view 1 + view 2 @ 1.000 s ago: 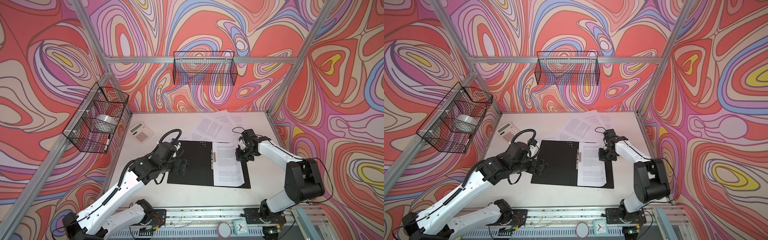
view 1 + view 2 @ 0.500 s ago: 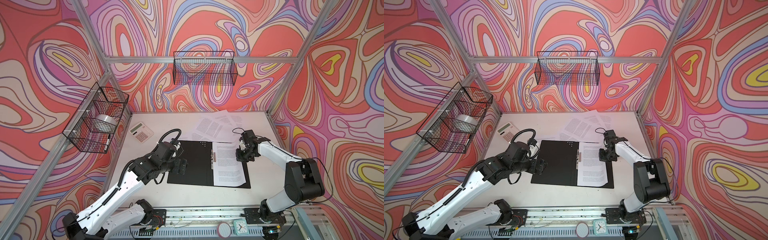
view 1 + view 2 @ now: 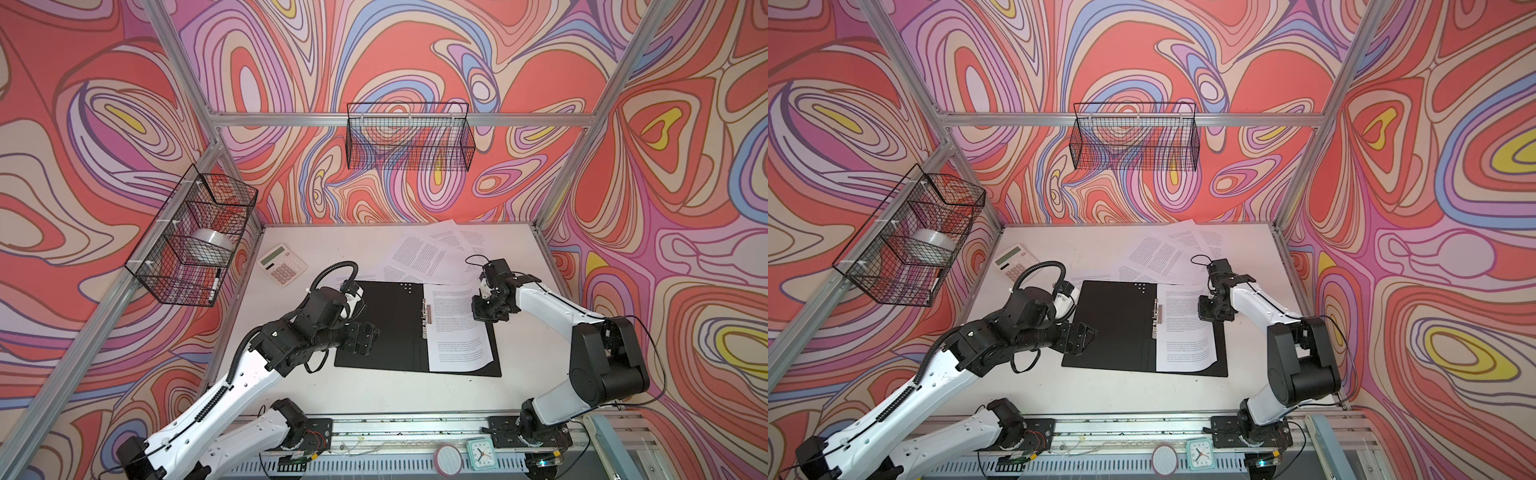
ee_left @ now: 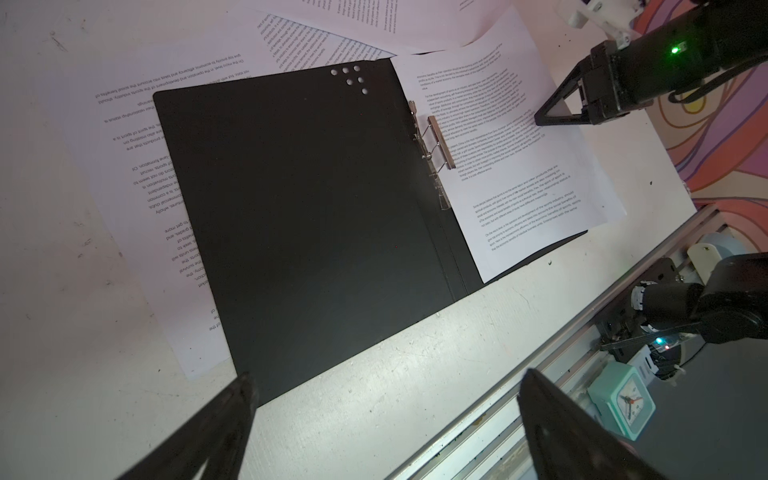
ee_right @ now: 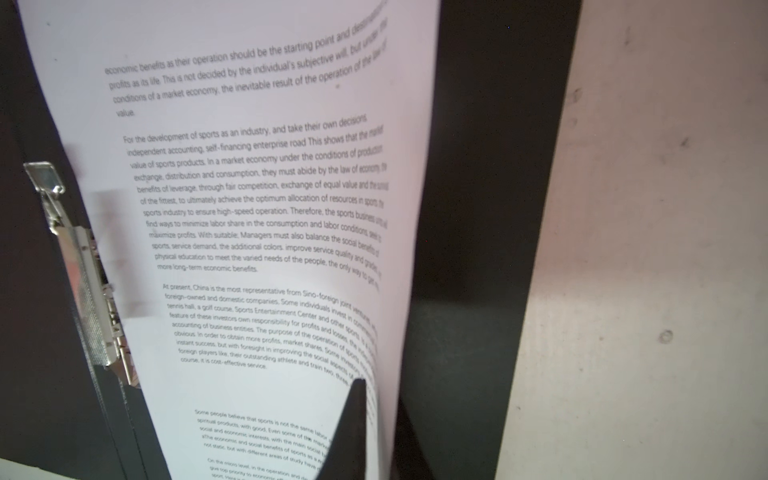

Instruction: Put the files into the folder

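A thin folder point(image 3: 390, 328), opened flat with its black inner faces up, lies mid-way across the white table point(image 3: 374, 395) in both top views, a silver metal clip point(image 3: 426, 311) running along its spine. A white printed sheet point(image 3: 457, 332), dense with small black text, rests on the folder's right half, just beside the clip. The right gripper point(image 3: 488, 316) stands at that sheet's outer edge, its black fingers point(image 5: 353, 415) pressed almost together with the raised, curling paper edge pinched between them. The left gripper point(image 3: 365, 338) hangs over the folder's left cover, its claw spread wide and holding nothing; it does not touch the cover. More loose sheets point(image 3: 419, 255) of printed white paper lie fanned and overlapping at the back of the table, behind the folder, and a further sheet point(image 4: 158, 187) lies partly under the left cover. A white-and-pink calculator point(image 3: 282, 264) sits near the back left corner.
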Tool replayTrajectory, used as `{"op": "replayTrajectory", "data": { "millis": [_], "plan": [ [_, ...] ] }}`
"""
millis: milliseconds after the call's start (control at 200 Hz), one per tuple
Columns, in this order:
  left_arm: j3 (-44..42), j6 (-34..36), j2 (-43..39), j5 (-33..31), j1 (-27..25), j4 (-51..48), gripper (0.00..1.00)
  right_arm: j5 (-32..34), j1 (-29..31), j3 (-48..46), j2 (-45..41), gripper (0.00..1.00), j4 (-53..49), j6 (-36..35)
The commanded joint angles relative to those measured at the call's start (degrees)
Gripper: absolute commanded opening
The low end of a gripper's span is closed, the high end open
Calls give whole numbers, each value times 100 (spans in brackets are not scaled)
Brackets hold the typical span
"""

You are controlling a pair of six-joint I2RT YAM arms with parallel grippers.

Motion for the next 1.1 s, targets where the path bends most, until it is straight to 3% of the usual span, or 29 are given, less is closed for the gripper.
{"op": "replayTrajectory", "data": {
  "millis": [0, 45, 140, 160, 175, 195, 496, 671, 791, 891, 991, 1097],
  "plan": [
    [-40, 98, -11, 103, 31, 81, 98, 124, 29, -113, -114, 14, 118, 77],
    [-42, 95, 0, 103, 31, 81, 98, 153, 33, -143, -144, 18, 146, 112],
    [-38, 97, 16, 68, 40, 59, 98, 244, 36, -182, -185, 54, 159, 163],
    [-38, 95, 18, 68, 40, 55, 98, 284, 29, -186, -194, 68, 154, 173],
    [-38, 95, 18, 68, 40, 50, 98, 309, 29, -186, -201, 91, 153, 188],
    [-38, 99, 18, 59, 40, 54, 98, 354, 34, -184, -221, 98, 154, 202],
    [-38, 86, 44, -109, 40, 13, 99, 1245, 31, 60, -721, 98, 0, 428],
    [-20, 80, 71, -516, 49, -60, 99, 1957, 22, 425, -1772, 98, 124, 556],
    [-6, -29, 132, -819, 163, -72, 99, 1209, 11, 389, -2350, 98, 776, 623],
    [39, -286, 352, -973, 371, -118, 99, 889, 25, 675, -2212, 98, 726, 841],
    [-46, -653, 687, -778, 651, 55, 99, 246, 289, 850, -1677, 87, 883, 914],
    [-260, -1069, 1129, -188, 1223, 385, 99, 240, 991, 944, -993, 70, 1079, 904]
  ]
}}
